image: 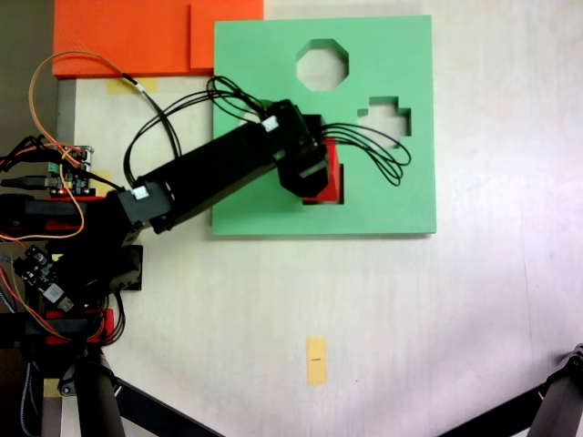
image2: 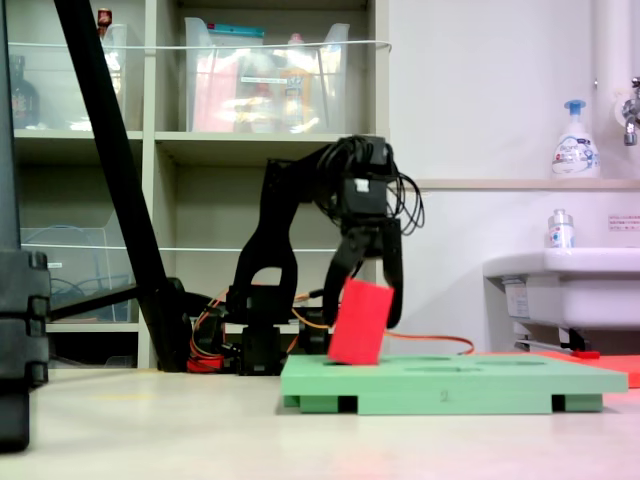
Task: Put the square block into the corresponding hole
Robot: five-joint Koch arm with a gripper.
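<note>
My gripper [image: 316, 175] hangs over the middle of the green foam board [image: 392, 196] and is shut on the square block [image: 333, 171], a bright red cube. In a fixed view from the side, the gripper [image2: 362, 300] clasps the block's upper part between both fingers. There the block [image2: 360, 325] is tilted, and its lower corner dips to the board's [image2: 450, 385] top surface. The square hole [image: 334, 200] lies right under the block, and the arm and cube hide most of it.
The board also has an octagonal cut-out [image: 322, 66] and a cross-shaped one [image: 384, 118]. Orange foam sheets [image: 137, 36] lie at the board's far left corner. Loose cables [image: 373, 150] loop off the wrist. Yellow tape [image: 316, 360] marks the table. Tripod legs [image: 556, 401] stand at the near corners.
</note>
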